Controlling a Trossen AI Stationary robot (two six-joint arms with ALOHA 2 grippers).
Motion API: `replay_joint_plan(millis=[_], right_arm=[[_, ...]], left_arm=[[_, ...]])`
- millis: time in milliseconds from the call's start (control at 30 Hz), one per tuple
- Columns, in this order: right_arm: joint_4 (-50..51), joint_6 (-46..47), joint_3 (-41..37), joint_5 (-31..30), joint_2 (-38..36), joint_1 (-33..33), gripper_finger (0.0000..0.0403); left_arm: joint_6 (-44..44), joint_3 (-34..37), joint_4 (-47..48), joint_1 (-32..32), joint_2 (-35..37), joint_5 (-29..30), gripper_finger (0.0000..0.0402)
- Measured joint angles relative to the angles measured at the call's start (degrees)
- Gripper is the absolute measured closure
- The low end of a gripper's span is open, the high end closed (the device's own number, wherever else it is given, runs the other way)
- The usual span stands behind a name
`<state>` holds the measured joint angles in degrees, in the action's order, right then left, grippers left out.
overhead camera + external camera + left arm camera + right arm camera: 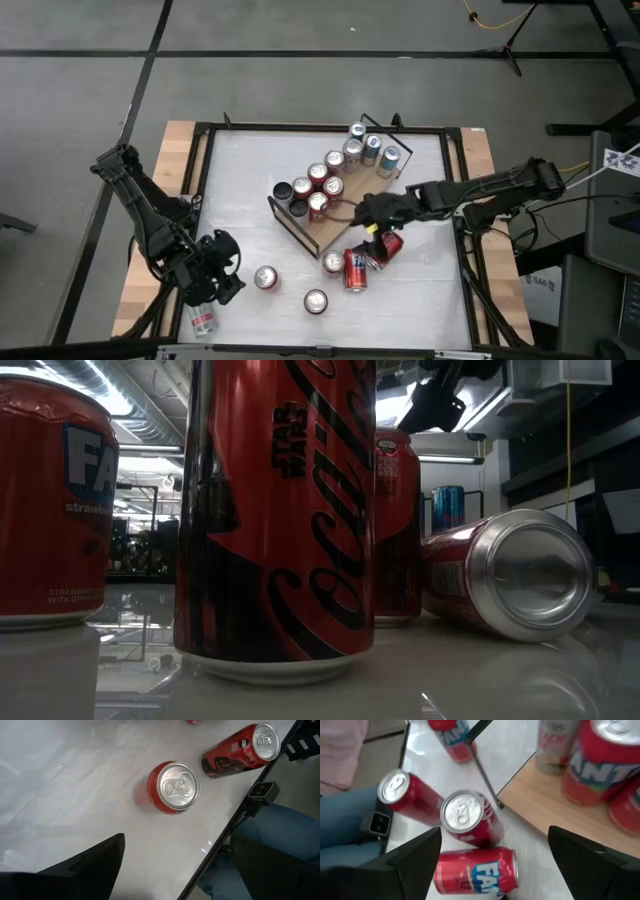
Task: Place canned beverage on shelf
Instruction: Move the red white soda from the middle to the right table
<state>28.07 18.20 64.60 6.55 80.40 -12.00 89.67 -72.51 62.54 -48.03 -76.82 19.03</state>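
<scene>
1. The right hand [378,226] is seen right of centre in the high view, over the near end of the shelf [325,232]. Its fingers [405,860] are spread wide with nothing between them, above a cluster of red cans.
2. The cluster lies just off the shelf's near end, on the white worktop [240,190]: an upright can [467,817], a Fanta can on its side [476,870] and a second tipped can [407,795] close by.
3. The shelf sits diagonally at centre frame, with about a dozen cans on it (red ones toward its lower-left end, silver ones toward the upper right); bare wood shows at the near end.
4. Risk, as judged: the cans are so crowded that a descending finger could strike a neighbour, and a lying can could roll toward the worktop's lower edge. The thin wire rail [485,762] beside them could snag a finger.
5. The left hand [215,270] waits open and empty at lower left, near a single can [266,278]; wide bare worktop lies left of the shelf.
</scene>
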Motion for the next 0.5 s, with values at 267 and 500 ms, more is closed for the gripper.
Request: replay_joint_plan(millis=[267,500], right_arm=[[-2.96,0.84,0.01,-13.16,1.88,-8.54,0.0047],[-5.05,0.83,0.05,-17.44,4.27,-11.94,0.0047]], left_arm=[[-0.02,0.02,-0.18,0.0,0.0,-0.06,0.0048],[-0.11,0.02,-0.22,0.0,0.0,-0.04,0.0048]])
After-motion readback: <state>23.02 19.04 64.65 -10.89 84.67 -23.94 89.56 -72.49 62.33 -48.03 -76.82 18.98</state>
